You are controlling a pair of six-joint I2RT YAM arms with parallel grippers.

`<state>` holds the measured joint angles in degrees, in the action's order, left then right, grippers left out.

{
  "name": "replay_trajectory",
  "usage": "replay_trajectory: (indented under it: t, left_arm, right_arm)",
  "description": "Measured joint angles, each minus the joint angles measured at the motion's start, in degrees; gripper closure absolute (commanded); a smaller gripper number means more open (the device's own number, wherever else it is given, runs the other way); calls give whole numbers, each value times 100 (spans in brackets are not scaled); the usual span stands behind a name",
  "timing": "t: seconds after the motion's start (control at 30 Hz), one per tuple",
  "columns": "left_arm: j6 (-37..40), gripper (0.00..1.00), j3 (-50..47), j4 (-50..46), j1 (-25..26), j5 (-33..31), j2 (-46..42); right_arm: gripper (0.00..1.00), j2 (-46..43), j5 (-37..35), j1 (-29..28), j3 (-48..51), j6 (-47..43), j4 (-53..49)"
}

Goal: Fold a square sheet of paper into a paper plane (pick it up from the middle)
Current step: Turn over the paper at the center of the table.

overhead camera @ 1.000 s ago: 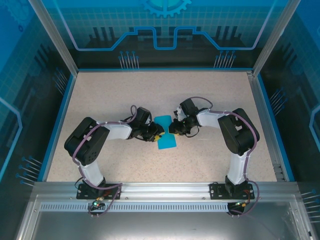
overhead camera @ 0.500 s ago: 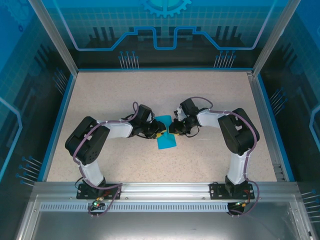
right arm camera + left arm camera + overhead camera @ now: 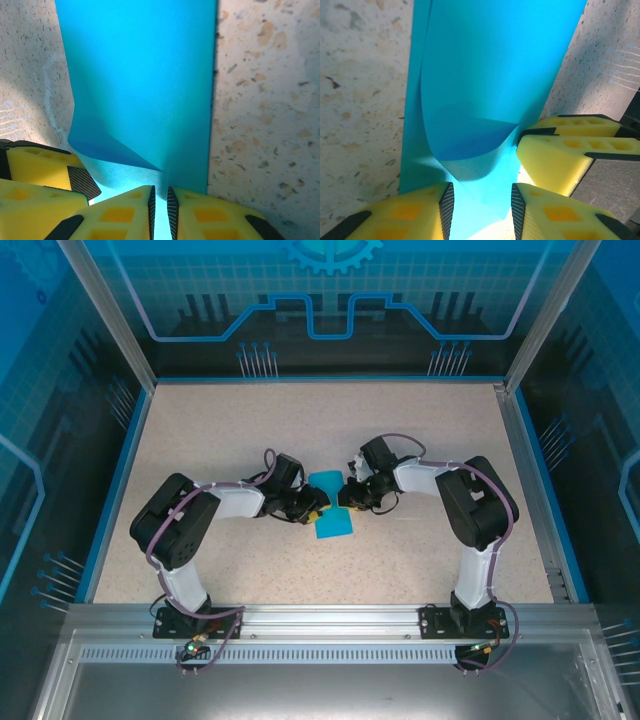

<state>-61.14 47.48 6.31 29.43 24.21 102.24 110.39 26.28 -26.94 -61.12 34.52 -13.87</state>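
Note:
The teal-blue square sheet of paper lies folded on the speckled table between my two grippers. In the left wrist view the sheet runs away as a long strip, with a curled flap standing up from it. My left gripper is open, its yellow fingers straddling the near end of the paper without pinching it. My right gripper is slightly open over the sheet at its near edge, beside a raised fold. From above, the left gripper and right gripper meet tip to tip over the paper.
The speckled table has blue rails on its sides and clear panels around it. An aluminium frame with both arm bases runs along the near edge. The right gripper's yellow fingers crowd close to my left fingers.
My left jaws have spread apart and let go of the paper's end. The right gripper stays slightly open, and the arms have hardly moved.

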Motion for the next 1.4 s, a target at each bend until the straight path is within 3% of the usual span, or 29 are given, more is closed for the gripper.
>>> replay_trajectory:
  t: [0.6, 0.93, 1.03, 1.2, 1.4]
  left_arm:
    - [33, 78, 63, 50, 0, 22, 177]
    - [289, 93, 101, 59, 0, 22, 197]
    - [378, 96, 157, -4, 0, 15, 197]
    - [732, 98, 378, -535, 11, -111, 90]
    - [1687, 99, 1508, -2308, 216, -844, -492]
  right_arm:
    - [81, 11, 37, 15, 0, 4, 2]
    - [78, -22, 122, 52, 4, 131, 24]
    - [72, -221, 35, 131, 85, 192, 11]
    - [45, -1056, -339, 435, 238, 262, -83]
    - [20, -2081, -868, 664, 433, 214, -155]
